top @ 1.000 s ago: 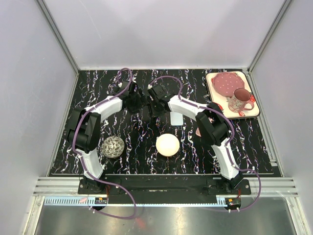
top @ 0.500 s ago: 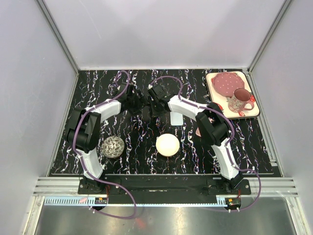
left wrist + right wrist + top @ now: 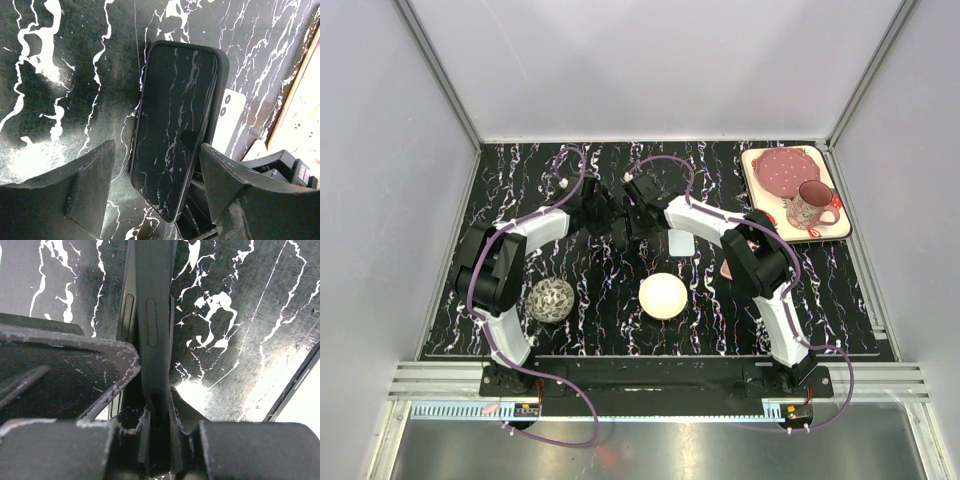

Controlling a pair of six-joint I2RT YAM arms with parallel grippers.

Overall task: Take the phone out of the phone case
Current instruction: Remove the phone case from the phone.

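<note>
The phone (image 3: 175, 115), its glossy dark screen mirroring the marbled mat, sits in a black case (image 3: 223, 65) and stands on edge near the mat's back middle (image 3: 618, 230). My left gripper (image 3: 157, 145) is open, one finger on each side of the phone's lower end, with small gaps. My right gripper (image 3: 157, 405) is shut on the case's side edge (image 3: 155, 315), where button slots show. In the top view the left gripper (image 3: 601, 210) and right gripper (image 3: 635, 214) meet nose to nose over the phone.
A white flat device (image 3: 227, 120) with two lenses lies just right of the phone, also in the top view (image 3: 682, 242). A cream dome (image 3: 663, 296) and a patterned ball (image 3: 551, 299) sit nearer. A tray (image 3: 752, 165) with pink plate and mug stands back right.
My left arm has shifted slightly toward the front, bringing its gripper closer round the phone. The right arm holds its place.
</note>
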